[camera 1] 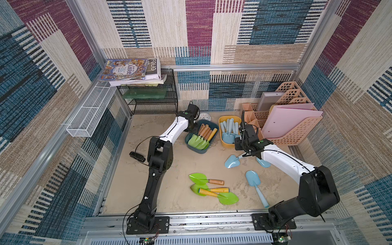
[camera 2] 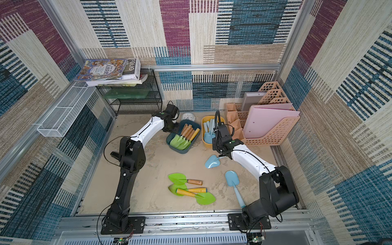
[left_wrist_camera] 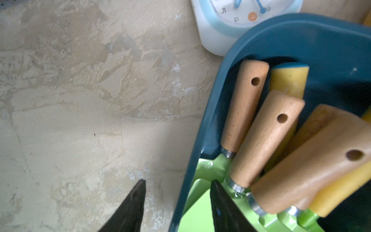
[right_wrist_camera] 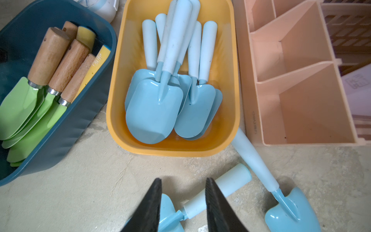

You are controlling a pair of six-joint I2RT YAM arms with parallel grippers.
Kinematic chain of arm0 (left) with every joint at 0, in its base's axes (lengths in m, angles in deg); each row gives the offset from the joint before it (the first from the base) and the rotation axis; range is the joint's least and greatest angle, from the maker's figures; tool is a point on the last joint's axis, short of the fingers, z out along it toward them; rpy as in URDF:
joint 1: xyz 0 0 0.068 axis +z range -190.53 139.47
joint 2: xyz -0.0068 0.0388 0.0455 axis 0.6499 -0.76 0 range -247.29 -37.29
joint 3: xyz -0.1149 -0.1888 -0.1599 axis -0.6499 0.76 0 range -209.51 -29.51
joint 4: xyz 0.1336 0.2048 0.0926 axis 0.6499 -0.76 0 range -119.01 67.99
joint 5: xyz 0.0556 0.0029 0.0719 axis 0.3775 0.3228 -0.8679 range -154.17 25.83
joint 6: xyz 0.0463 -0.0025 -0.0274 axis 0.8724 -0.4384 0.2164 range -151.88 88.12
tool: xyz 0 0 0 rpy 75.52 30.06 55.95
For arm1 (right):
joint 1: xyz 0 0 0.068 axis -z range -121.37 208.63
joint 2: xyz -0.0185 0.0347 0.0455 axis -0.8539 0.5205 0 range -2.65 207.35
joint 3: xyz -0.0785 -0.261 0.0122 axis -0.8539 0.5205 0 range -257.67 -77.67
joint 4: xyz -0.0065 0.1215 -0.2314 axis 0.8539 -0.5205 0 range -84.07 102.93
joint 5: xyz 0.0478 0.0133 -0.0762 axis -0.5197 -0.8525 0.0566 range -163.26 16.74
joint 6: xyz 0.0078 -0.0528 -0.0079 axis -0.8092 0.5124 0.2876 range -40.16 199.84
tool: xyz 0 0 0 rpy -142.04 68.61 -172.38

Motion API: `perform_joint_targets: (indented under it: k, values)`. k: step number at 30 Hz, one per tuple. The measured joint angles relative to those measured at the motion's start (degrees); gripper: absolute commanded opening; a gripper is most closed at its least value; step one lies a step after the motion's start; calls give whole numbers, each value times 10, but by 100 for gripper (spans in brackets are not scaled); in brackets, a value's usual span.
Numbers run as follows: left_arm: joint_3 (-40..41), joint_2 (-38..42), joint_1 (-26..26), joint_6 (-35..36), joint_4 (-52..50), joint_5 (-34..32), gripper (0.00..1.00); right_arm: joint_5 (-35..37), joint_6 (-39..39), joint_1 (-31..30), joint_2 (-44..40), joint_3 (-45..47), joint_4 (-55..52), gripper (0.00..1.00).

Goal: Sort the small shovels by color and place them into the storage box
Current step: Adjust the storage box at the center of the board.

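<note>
Over the left rim of the dark blue bin [left_wrist_camera: 210, 120], found the left pincer [left_wrist_camera: 178, 181] moderately parted and holding nothing, with one fingertip outside above the bare tabletop [left_wrist_camera: 80, 120] and its mate inside above a green blade. Could not tell whether either fingertip touched the rim.

Just near of the yellow bin [right_wrist_camera: 120, 130], caught the right pincer [right_wrist_camera: 183, 179] parted a little, empty, straddling the handle of a loose blue shovel [right_wrist_camera: 226, 185] that lay on the tabletop. Could not judge contact there either.

Noted green shovels [camera 1: 200, 141] packed in the dark blue bin and blue shovels [right_wrist_camera: 154, 110] piled in the yellow bin, the two bins side by side at the far middle.

Made out only in both top views three loose green shovels [camera 1: 212, 189] clustered at the near middle, plus a long blue shovel [camera 1: 253, 178] to their right, well apart from both pincers. Lost the fingertips themselves there, hidden under the wrists.

Saw best in the right wrist view a second blue shovel [right_wrist_camera: 291, 211], its handle end against the yellow bin's corner. Found just its blade in a top view, peeping from under the right arm.

Read only in the left wrist view the face of a white clock [left_wrist_camera: 230, 24] just beyond the dark blue bin.
</note>
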Motion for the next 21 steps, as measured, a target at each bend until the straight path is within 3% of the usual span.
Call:
perform_joint_targets:
  k: [7, 13, 21]
  values:
    - [18, -4, 0, -64, -10, 0, 46, 0, -14, -6, 1, 0, -10, 39]
    - [105, 29, 1, -158, -14, 19, 48, 2, -42, 7, 1, 9, -30, 40]
    - [245, 104, -16, -286, 57, 70, 48, -11, -79, 40, -38, 47, -65, 42]
